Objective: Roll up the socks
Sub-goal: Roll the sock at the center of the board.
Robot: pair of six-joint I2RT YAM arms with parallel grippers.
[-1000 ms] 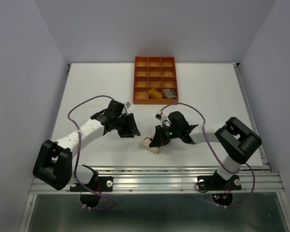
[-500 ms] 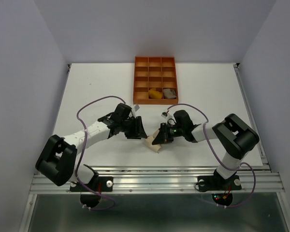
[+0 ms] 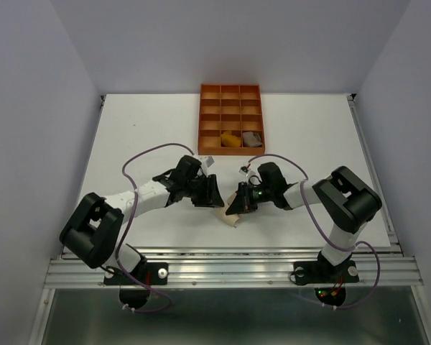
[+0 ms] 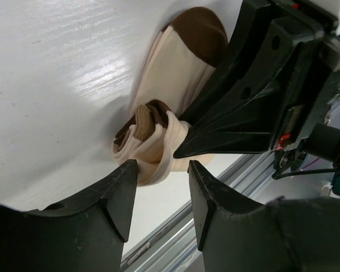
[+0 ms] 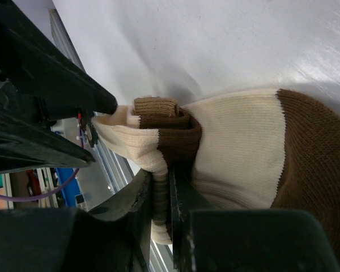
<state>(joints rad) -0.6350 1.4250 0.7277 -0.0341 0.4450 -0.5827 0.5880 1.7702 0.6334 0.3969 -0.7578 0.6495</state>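
Observation:
A brown, cream and white sock (image 3: 228, 217) lies near the table's front edge, one end rolled into a small bundle (image 4: 150, 136). My right gripper (image 3: 238, 204) is shut on a fold of that sock (image 5: 238, 147), and the fabric is pinched between its fingers (image 5: 161, 187). My left gripper (image 3: 214, 195) stands open just left of the bundle, its fingertips (image 4: 124, 175) close to the roll, with nothing between them. The right gripper's black body (image 4: 260, 102) looms just right of the sock. A mustard sock (image 3: 231, 141) and a greyish sock (image 3: 252, 138) sit in the tray's front compartments.
An orange tray (image 3: 201, 122) with square compartments stands at the back centre of the white table. A metal rail (image 3: 230, 251) runs along the front edge, just below the sock. Both arms' purple cables arc over the tabletop.
My left arm has swung right, bringing its open gripper up against the sock. The right gripper has stayed shut on the sock and shifted only slightly.

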